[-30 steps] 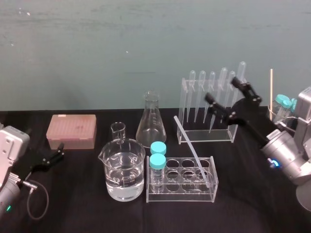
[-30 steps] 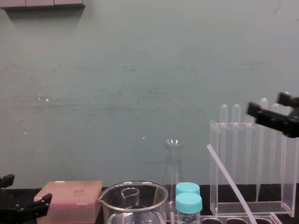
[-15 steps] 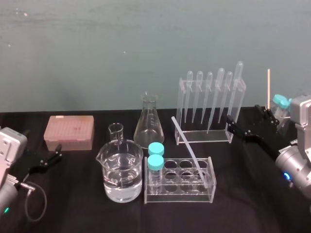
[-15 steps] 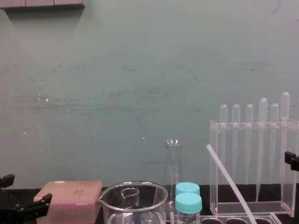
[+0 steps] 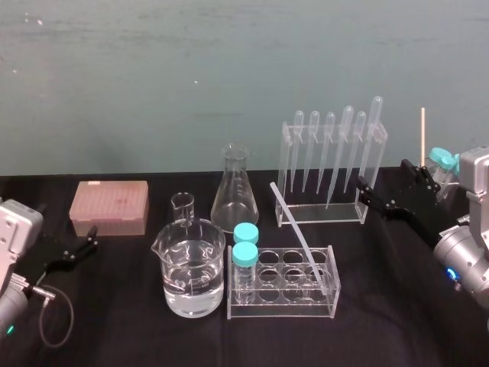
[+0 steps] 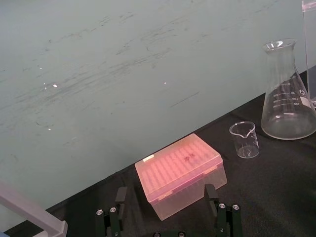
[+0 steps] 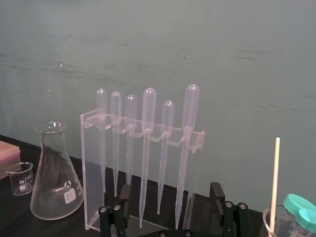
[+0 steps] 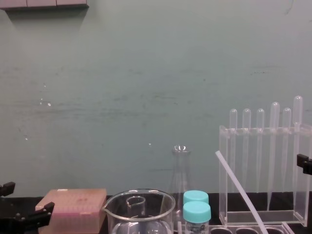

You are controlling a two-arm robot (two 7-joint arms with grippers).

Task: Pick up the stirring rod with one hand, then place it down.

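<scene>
around: water beaker (image 5: 191,267), flask (image 5: 235,193) and pink tip box (image 5: 111,206) stand left of the pipette rack (image 5: 328,164)
stirring rod (image 5: 300,233): slanting in the tube rack (image 5: 279,304), just in front of the pipette rack
right gripper (image 5: 383,177): at the pipette rack's right end, fingers spread, empty
left gripper (image 5: 90,238): far left, fingers spread
unclear: the rod's lower tip

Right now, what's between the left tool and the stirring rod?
Head view: large beaker and teal-capped vials, between parked left tool and stirring rod. The right tool sits open beside the pipette rack.
</scene>
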